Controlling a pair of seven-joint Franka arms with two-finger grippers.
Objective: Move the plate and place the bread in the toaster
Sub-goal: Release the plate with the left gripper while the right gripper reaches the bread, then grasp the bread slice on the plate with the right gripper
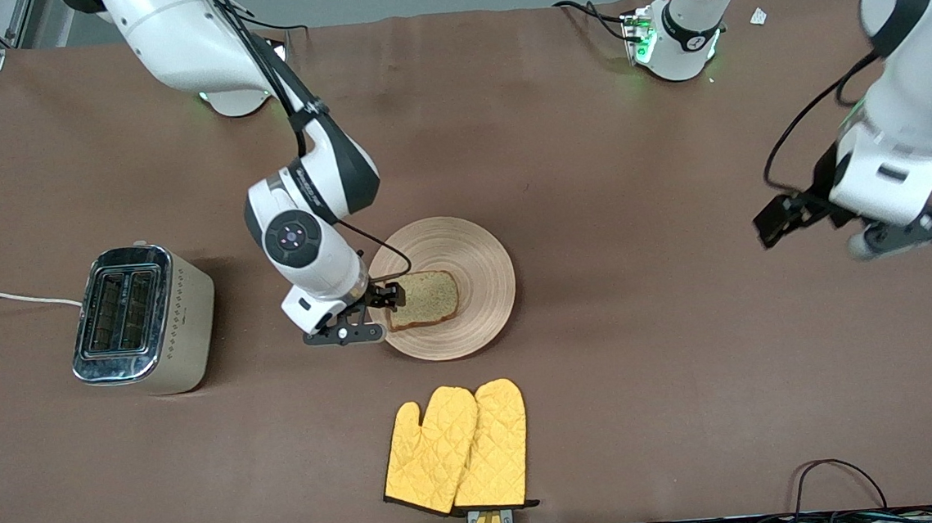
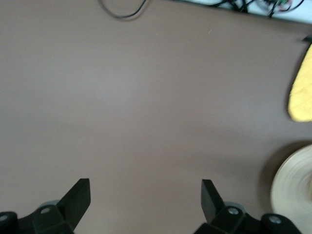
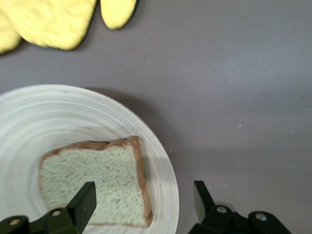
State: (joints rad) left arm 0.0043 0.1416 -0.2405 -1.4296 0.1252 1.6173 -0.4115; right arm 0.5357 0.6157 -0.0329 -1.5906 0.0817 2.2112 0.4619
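The pale wooden plate [image 1: 465, 249] lies mid-table with the brown bread slice [image 1: 423, 299] flat on it, toward the right arm's end. My right gripper [image 1: 377, 310] is open, low over the plate's rim on that side. In the right wrist view the gripper [image 3: 145, 190] has one finger over the bread [image 3: 92, 183] and the other outside the plate [image 3: 58, 117]. The cream and chrome toaster [image 1: 142, 317] stands toward the right arm's end, slots up and empty. My left gripper [image 1: 919, 228] is open and empty above bare table at the left arm's end, as the left wrist view [image 2: 146, 190] shows.
A pair of yellow oven mitts [image 1: 458, 447] lies nearer the front camera than the plate, also in the right wrist view [image 3: 48, 22]. The toaster's white cord [image 1: 9, 297] runs off the table's end. The left wrist view shows the plate's edge [image 2: 295, 195] and a mitt [image 2: 302, 92].
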